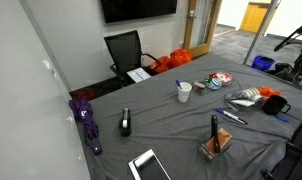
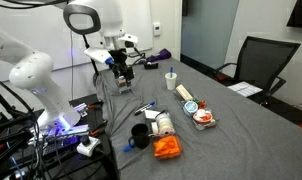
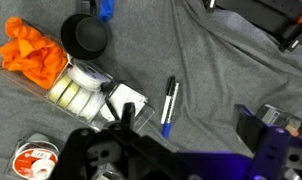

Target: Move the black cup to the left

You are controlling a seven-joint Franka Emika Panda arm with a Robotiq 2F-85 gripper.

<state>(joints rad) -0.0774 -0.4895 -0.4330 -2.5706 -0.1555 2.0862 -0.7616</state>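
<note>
The black cup [image 2: 140, 133] is a short black mug near the table's edge, beside tape rolls [image 2: 162, 125] and an orange bag [image 2: 167, 149]. It also shows in an exterior view [image 1: 277, 104] and at the top of the wrist view [image 3: 88, 35], open side up. My gripper [image 2: 119, 72] hangs above the table, well apart from the cup. In the wrist view its fingers [image 3: 191, 130] stand wide apart with nothing between them, over bare grey cloth next to a blue-capped marker [image 3: 168, 105]. The white cup [image 2: 171, 80] stands farther along the table.
A tall slim black object [image 1: 214, 128], a black box [image 1: 125, 123], a tablet [image 1: 148, 163] and a purple item [image 1: 88, 120] sit on the grey table. A red-and-white round tin [image 2: 200, 118] lies mid-table. An office chair [image 2: 256, 60] stands at the far end.
</note>
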